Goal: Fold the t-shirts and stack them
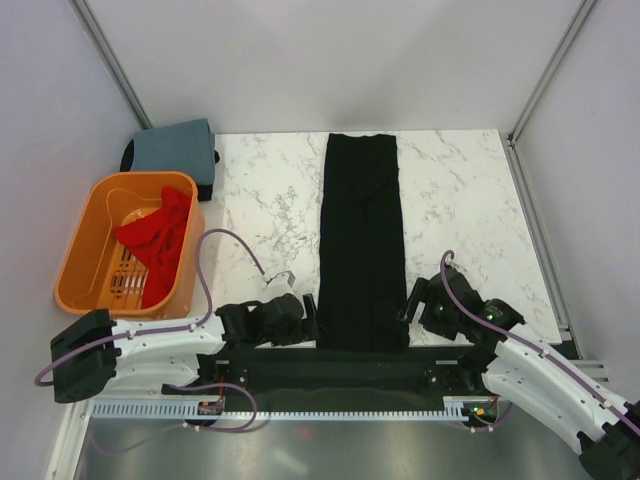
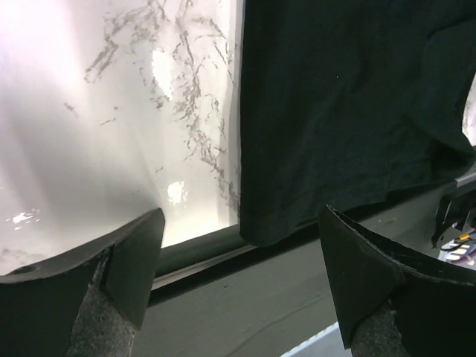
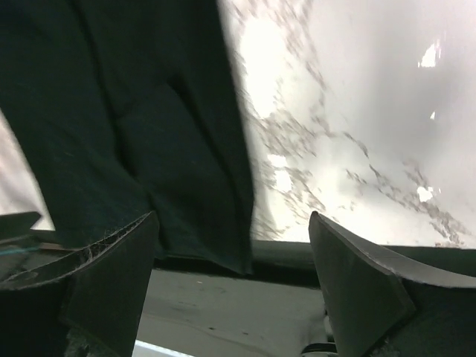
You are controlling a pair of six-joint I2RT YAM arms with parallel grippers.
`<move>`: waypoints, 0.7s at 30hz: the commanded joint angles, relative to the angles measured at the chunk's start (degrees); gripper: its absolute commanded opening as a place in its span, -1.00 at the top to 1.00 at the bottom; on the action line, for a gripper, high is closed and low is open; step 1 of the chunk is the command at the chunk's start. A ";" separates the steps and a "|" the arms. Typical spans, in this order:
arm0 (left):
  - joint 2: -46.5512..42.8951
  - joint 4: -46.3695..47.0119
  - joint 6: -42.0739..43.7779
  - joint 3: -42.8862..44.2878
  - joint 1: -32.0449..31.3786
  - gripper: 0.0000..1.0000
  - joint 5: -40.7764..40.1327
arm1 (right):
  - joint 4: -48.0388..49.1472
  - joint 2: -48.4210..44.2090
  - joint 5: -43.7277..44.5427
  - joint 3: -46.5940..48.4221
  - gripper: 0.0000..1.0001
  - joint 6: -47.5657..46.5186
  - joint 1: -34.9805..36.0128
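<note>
Between L gripper (image 1: 311, 322) & R gripper (image 1: 412, 304), both agape: black shirt (image 1: 362, 240), near hem.

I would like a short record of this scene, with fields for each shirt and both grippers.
black shirt: narrow folded strip, flat on the table, running far to near edge
red shirt: crumpled in the orange basket at the left
blue shirt: folded, behind the basket
left gripper: open, by the strip's near left corner
right gripper: open, by the strip's near right corner
</note>
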 commanded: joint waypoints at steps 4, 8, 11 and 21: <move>6.02 2.94 -3.30 1.23 -1.09 -0.81 -0.76 | 4.76 0.54 -0.85 -6.30 -0.63 5.37 3.95; 7.86 5.48 -2.86 1.32 -1.18 -0.74 -0.68 | 10.47 2.74 -2.26 -9.39 -0.37 6.96 6.14; 10.23 6.63 -2.86 1.76 -1.09 -0.54 -0.41 | 12.15 4.23 -2.09 -10.36 -0.21 7.05 6.94; 16.83 11.82 -0.13 3.60 -1.09 0.60 0.29 | 17.33 5.55 -2.17 -12.82 0.55 6.79 7.20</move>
